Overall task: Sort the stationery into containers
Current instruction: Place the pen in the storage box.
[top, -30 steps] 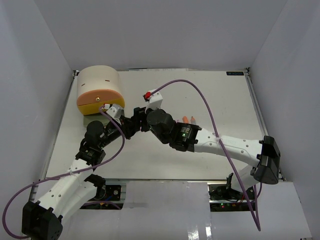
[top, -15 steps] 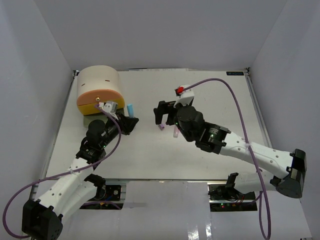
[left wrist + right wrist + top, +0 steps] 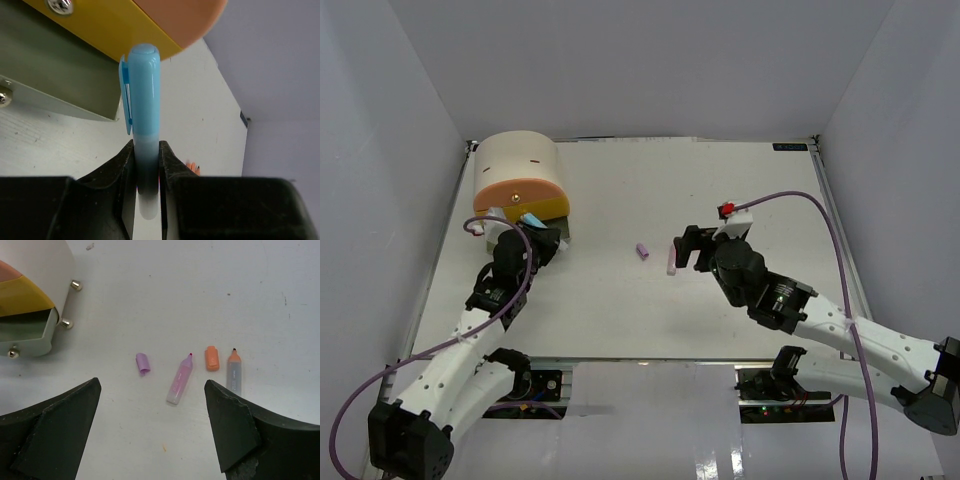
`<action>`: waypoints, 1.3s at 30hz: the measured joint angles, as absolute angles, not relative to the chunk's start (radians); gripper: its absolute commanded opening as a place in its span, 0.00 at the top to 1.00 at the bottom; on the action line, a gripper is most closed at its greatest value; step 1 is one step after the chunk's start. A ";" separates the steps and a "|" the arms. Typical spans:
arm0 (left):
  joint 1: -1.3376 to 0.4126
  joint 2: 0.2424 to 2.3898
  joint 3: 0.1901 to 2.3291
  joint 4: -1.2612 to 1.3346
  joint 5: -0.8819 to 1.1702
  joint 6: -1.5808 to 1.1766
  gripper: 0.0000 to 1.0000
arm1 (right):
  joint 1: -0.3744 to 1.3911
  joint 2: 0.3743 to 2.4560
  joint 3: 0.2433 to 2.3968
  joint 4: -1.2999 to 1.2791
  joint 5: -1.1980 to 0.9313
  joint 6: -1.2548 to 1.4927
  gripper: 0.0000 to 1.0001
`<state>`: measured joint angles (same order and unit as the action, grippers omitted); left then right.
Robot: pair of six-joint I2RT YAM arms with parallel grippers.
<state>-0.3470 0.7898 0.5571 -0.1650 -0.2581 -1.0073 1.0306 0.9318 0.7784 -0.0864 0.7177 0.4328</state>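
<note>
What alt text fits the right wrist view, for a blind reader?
The right end effector hangs open above a white table, where a purple cap, an uncapped pink marker, an orange cap and a grey marker lie apart. At left, a cabinet has one drawer open.

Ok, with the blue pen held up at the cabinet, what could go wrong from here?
1. The left jaws pinch the blue pen around its middle; both ends stick out, so it may pivot or bump the yellow drawer front instead of entering the open grey-green drawer.
2. The pink marker and grey marker lie uncapped, purple cap and orange cap close by; the wide-open right jaws might nudge neighbours when picking one.
</note>
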 measured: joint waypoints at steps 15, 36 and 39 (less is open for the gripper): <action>-0.244 0.942 0.676 -0.292 -0.414 -1.396 0.61 | 0.979 0.779 0.656 -0.088 0.696 0.441 0.10; -0.147 1.080 0.676 -0.255 -0.352 -1.441 0.48 | 0.955 0.730 0.604 -0.089 0.662 0.446 0.10; -0.146 1.084 0.676 -0.246 -0.344 -1.440 0.43 | 0.955 0.730 0.604 -0.088 0.656 0.447 0.10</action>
<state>-0.1459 1.0836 0.6762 -0.2459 -0.3443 -1.4403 0.9550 0.7300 0.6041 -0.0879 0.6556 0.4473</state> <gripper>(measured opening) 0.541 0.901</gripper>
